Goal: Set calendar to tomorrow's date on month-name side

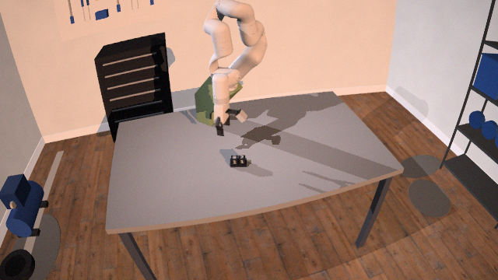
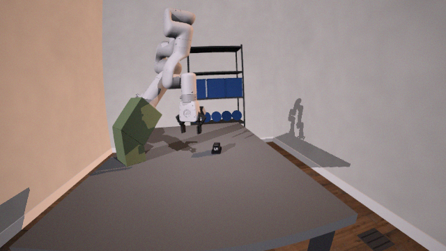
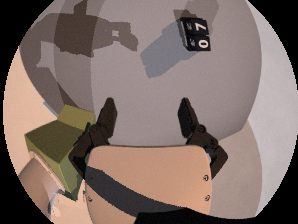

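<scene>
The small black calendar tray (image 1: 238, 166) stands flat on the table, with two black cubes side by side in it. In the wrist view one cube (image 3: 200, 26) shows a white 7 and the other cube (image 3: 203, 43) a white 0, both turned sideways in the picture; fainter marks on their neighbouring faces are unreadable. The exterior view shows a white 5 on the end face of the nearer cube (image 2: 216, 148). The month's name cannot be read. My gripper (image 1: 231, 124) (image 2: 191, 130) (image 3: 147, 105) is open and empty, above the table and off to the side of the calendar, touching nothing.
A green angular block (image 1: 204, 101) (image 2: 130, 132) (image 3: 55, 137) stands at the table's back edge by the arm's base. The grey table (image 1: 163, 187) (image 2: 209, 202) carries shadows of the arm and calendar. A dark drawer cabinet (image 1: 134, 78) and a shelf rack (image 2: 216, 72) stand beyond the table.
</scene>
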You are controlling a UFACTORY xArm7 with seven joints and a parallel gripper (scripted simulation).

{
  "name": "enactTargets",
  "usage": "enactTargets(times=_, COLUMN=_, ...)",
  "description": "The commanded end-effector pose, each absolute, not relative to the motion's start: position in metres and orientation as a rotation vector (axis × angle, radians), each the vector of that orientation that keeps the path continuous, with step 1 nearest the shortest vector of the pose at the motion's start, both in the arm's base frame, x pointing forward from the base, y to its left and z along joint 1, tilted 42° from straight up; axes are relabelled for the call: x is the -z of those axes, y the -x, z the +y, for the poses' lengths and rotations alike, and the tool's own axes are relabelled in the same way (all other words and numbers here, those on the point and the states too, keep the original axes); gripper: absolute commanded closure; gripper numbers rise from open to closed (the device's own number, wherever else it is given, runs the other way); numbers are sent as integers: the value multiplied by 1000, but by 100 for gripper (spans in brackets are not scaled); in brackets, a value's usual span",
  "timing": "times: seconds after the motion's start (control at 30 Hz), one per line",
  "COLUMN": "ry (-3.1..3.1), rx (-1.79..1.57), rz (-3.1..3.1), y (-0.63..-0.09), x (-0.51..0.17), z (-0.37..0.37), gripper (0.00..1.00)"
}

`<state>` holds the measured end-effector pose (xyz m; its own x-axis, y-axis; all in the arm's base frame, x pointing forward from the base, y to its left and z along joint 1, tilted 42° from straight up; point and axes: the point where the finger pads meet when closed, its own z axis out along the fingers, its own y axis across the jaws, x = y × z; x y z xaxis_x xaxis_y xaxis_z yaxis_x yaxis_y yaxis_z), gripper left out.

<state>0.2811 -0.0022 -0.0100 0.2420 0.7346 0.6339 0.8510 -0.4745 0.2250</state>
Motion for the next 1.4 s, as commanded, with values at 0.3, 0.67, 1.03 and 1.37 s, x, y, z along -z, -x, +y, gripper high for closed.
enactTargets(times=0.3, ry=2345, rx=1054, rz=-1509, y=-301, x=41, z=18, gripper=0)
enactTargets(times=0.67, ry=2345, rx=1054, rz=-1509, y=-310, x=56, z=27, gripper=0)
enactTargets(times=1.03, ry=2345, rx=1054, rz=-1509, y=-318, x=69, z=36, gripper=0)
enactTargets(times=1.37, ry=2345, rx=1054, rz=-1509, y=-326, x=81, z=44, gripper=0)
